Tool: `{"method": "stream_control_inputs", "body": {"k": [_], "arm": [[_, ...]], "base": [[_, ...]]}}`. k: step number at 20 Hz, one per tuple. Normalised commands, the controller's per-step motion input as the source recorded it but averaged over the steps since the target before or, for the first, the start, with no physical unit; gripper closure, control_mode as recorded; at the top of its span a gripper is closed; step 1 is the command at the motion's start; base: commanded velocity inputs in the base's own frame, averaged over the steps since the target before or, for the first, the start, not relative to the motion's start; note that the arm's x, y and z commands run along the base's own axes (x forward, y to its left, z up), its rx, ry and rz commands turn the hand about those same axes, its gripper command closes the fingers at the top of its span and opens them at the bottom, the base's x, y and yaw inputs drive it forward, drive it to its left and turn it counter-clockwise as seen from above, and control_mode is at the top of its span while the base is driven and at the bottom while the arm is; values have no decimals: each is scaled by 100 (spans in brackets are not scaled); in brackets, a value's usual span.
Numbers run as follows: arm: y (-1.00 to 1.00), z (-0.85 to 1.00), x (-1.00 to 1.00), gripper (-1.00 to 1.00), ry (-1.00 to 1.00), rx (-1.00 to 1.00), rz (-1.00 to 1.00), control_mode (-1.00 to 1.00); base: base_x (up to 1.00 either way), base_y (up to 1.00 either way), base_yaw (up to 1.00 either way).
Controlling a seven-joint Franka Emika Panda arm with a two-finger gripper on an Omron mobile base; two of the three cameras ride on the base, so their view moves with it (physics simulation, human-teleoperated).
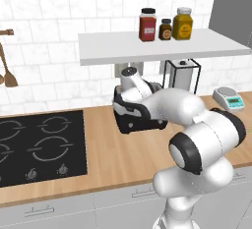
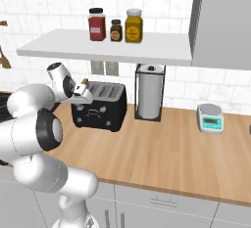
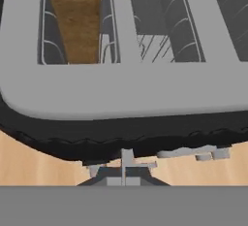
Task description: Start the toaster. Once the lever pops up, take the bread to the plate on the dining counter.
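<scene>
I have gripper (image 2: 83,91) at toaster (image 2: 100,105) front edge, jaws together, clamped on nothing I can see; in hand view toaster (image 3: 126,89) top lies just beyond fingertips (image 3: 127,158); bread (image 3: 75,19) sits down in far-left slot, beyond jaws; wood counter (image 3: 29,159) shows below toaster edge.

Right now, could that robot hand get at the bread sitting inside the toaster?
Probably yes. The gripper, shut, hangs just over the toaster's end, and the bread sits in an uncovered slot. The jaws would have to open first.
</scene>
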Motion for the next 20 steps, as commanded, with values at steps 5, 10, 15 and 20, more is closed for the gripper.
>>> {"method": "stream_control_inputs", "body": {"k": [5, 10, 15, 20], "arm": [[0, -21, 35, 100, 0, 0, -3, -100], [0, -30, 8, 100, 0, 0, -3, -100], [-1, -44, -15, 100, 1, 0, -5, -100], [0, -52, -11, 100, 0, 2, -7, -100]], "base": [[0, 0, 0], [0, 0, 0], [0, 0, 0], [0, 0, 0]]}}
